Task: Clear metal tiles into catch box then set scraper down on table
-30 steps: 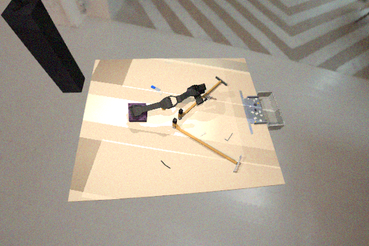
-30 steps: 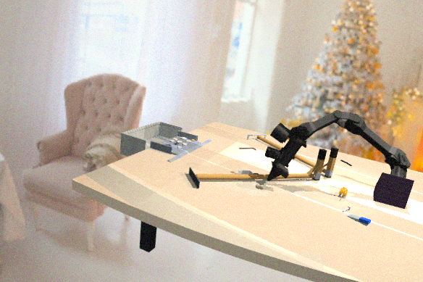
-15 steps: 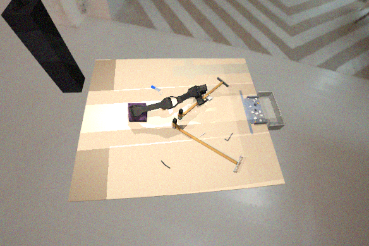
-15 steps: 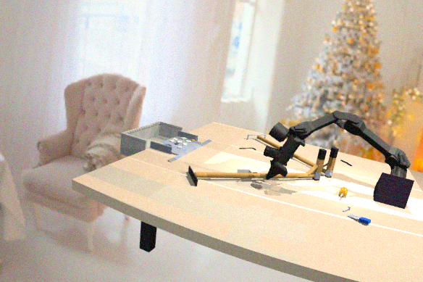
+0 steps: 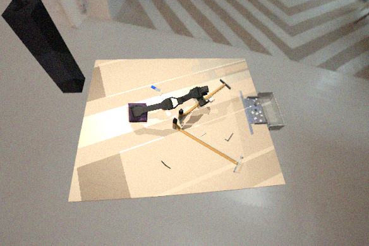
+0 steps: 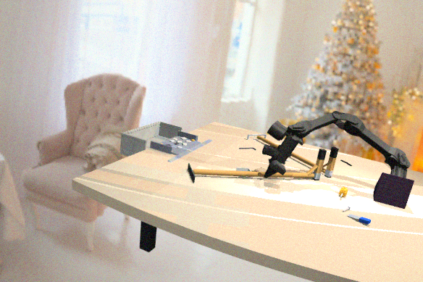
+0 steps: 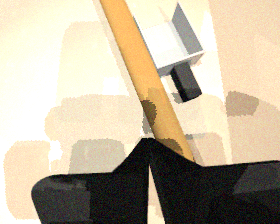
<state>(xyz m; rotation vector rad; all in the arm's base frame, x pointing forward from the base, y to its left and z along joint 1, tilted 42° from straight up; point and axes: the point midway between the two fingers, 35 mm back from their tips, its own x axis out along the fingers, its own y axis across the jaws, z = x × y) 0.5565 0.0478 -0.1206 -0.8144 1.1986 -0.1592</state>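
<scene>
My gripper (image 5: 202,104) (image 6: 267,176) (image 7: 149,140) is shut and empty. Its tips are over the wooden handle of a long tool (image 5: 218,88) (image 6: 224,172) (image 7: 136,60) with a dark crosswise head, lying on the table; whether they touch it I cannot tell. A second long wooden tool (image 5: 208,145) (image 6: 298,156) has a pale metal head and lies at an angle to the first. Both have upright black-capped grips at their near ends. Several small pale tiles (image 5: 256,112) (image 6: 185,141) lie on the bench plate (image 5: 250,116). The grey catch box (image 5: 272,111) (image 6: 135,143) adjoins its far end.
A blue-grey strip (image 5: 251,127) (image 6: 181,156) lies before the plate. A grey bracket with a black stub (image 7: 186,82) lies beside the first handle. A blue-handled item (image 5: 153,88) (image 6: 363,220), a yellow item (image 6: 343,192), an L-shaped dark rod (image 5: 230,137) and a curved dark strip (image 5: 165,165) lie around.
</scene>
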